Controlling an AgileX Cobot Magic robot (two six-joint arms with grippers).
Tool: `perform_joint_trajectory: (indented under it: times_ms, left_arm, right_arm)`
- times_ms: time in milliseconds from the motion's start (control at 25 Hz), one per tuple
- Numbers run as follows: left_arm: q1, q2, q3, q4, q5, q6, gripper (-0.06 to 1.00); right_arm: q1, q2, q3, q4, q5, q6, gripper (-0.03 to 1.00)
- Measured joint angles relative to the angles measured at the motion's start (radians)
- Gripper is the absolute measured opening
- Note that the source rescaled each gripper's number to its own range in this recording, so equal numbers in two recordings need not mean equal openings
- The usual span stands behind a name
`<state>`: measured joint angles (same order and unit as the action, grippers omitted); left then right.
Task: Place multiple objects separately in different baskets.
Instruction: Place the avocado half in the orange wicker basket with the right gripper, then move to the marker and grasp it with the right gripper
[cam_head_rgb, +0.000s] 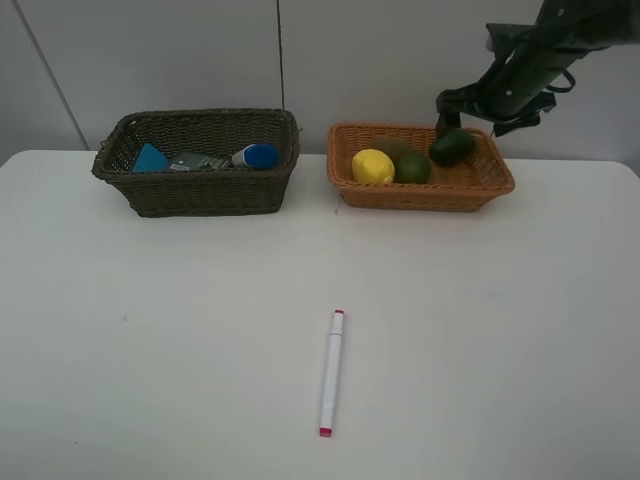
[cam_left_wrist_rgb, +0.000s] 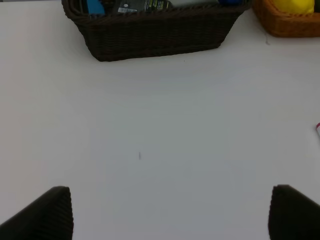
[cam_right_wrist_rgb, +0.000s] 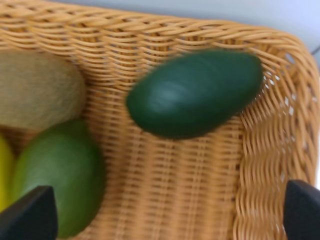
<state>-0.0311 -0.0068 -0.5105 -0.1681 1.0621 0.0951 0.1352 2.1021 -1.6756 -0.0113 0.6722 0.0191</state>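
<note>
Right gripper (cam_head_rgb: 452, 112) is seen above the far side of the orange-tan basket (cam_head_rgb: 420, 196), jaws spread wide, nothing held. In the right wrist view both fingertips (cam_right_wrist_rgb: 30, 212) sit at the frame edges w/ the avocado (cam_right_wrist_rgb: 196, 93) lying free between and beyond them, on the basket floor against the end wall. Whether the avocado is fully settled cannot be told; the picture is blurred.

Beside it in the basket: green round fruit (cam_right_wrist_rgb: 60, 180), kiwi (cam_right_wrist_rgb: 40, 97), lemon (cam_head_rgb: 372, 166).

Left gripper (cam_left_wrist_rgb: 170, 212) is likewise wide open and empty, over bare table (cam_left_wrist_rgb: 160, 140), w/ the dark brown basket (cam_left_wrist_rgb: 155, 37) well ahead of it. That basket holds the blue-capped bottle (cam_head_rgb: 257, 156) plus 2 other items, not clearly made out.

1 item outstanding: marker (cam_head_rgb: 331, 372), lying flat on the table, well apart from both tools.

Risks noted:
- Basket rim could be snagged on right-arm withdrawal, as fingers are close to the weave.
- Marker is thin and round; it could be rolled away or pinched off-centre if approached askew.
- Marker could be dropped in the fruit basket by mistake.
</note>
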Motion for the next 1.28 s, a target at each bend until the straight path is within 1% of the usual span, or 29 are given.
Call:
perform_joint_trajectory:
  times_ms: [120,240,320,360,440,600,720,800,920,960,1080,1200,1280]
  left_arm:
    - [0.0,0.0,0.0,0.0,0.0,0.0,1.0]
    - [0.0,0.0,0.0,0.0,0.0,0.0,1.0]
    - [0.0,0.0,0.0,0.0,0.0,0.0,1.0]
    - [0.0,0.0,0.0,0.0,0.0,0.0,1.0]
    - [0.0,0.0,0.0,0.0,0.0,0.0,1.0]
    - [0.0,0.0,0.0,0.0,0.0,0.0,1.0]
    - [0.0,0.0,0.0,0.0,0.0,0.0,1.0]
    - [0.0,0.0,0.0,0.0,0.0,0.0,1.0]
    - [0.0,0.0,0.0,0.0,0.0,0.0,1.0]
    - [0.0,0.0,0.0,0.0,0.0,0.0,1.0]
    - [0.0,0.0,0.0,0.0,0.0,0.0,1.0]
    - [0.0,0.0,0.0,0.0,0.0,0.0,1.0]
    - [0.0,0.0,0.0,0.0,0.0,0.0,1.0]
  right_arm:
    - [0.0,-0.055,0.0,0.0,0.121,0.018,0.99]
    - [0.001,-0.088,-0.003,0.011,0.295,0.02,0.99]
    - [0.001,-0.097,-0.003,0.011,0.444,0.021,0.99]
    - [0.002,-0.1,-0.003,0.011,0.492,0.021,0.99]
    - [0.009,-0.115,0.019,0.011,0.528,0.037,0.99]
    - [0.052,-0.196,0.151,0.03,0.543,0.127,0.99]
    - [0.116,-0.26,0.283,0.058,0.543,0.188,0.99]
    - [0.191,-0.297,0.37,0.068,0.543,0.246,0.99]
    - [0.333,-0.334,0.483,0.081,0.531,0.35,0.99]
    - [0.387,-0.336,0.514,0.089,0.512,0.389,0.99]
    - [0.516,-0.335,0.565,0.108,0.386,0.484,0.99]
    - [0.607,-0.329,0.571,0.124,0.243,0.57,0.99]
    - [0.66,-0.307,0.571,0.138,0.165,0.617,0.99]
